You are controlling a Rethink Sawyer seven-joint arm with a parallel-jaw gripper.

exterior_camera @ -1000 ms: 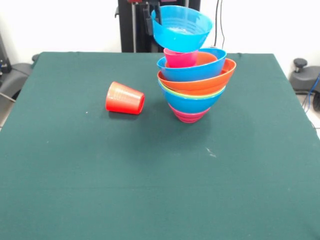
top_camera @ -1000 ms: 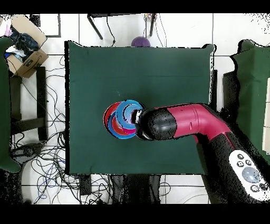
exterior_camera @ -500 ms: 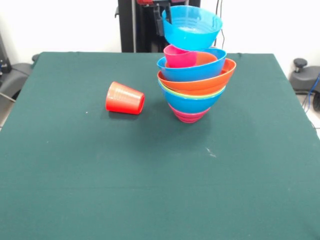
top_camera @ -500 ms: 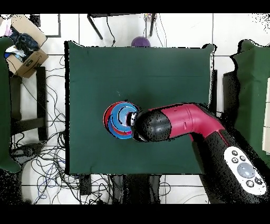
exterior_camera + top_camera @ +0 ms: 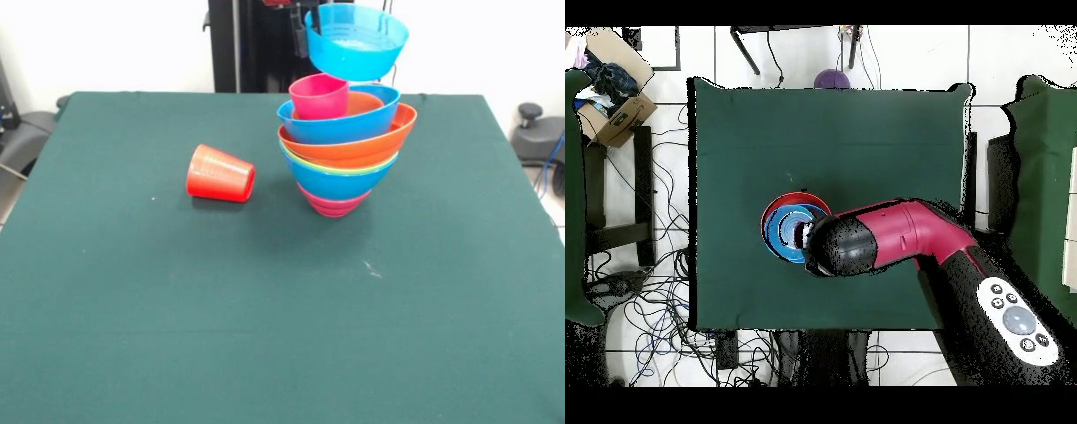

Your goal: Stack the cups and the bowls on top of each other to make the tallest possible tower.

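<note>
The tower [image 5: 340, 150] stands mid-table: a small magenta bowl at the bottom, then blue, lime green, large orange and blue bowls, with a small orange bowl [image 5: 364, 103] and the pink cup [image 5: 319, 95] on top. My gripper [image 5: 303, 35] is shut on the left rim of the light blue bowl [image 5: 357, 41] and holds it above the tower's top, a little to the right. The red-orange cup [image 5: 221, 174] lies on its side left of the tower. In the overhead view my arm [image 5: 885, 235] covers part of the tower [image 5: 783, 228] and hides the red-orange cup.
The green table [image 5: 265, 336] has its right edge a bowl's width from the tower. A purple round thing [image 5: 832, 79] sits beyond the table's far edge in the overhead view. A cardboard box [image 5: 610, 85] stands off the table at upper left.
The gripper has carried the light blue bowl up and to the right in the front view, and the bowl is still tilted down to the right. The tower and the red-orange cup have not moved.
</note>
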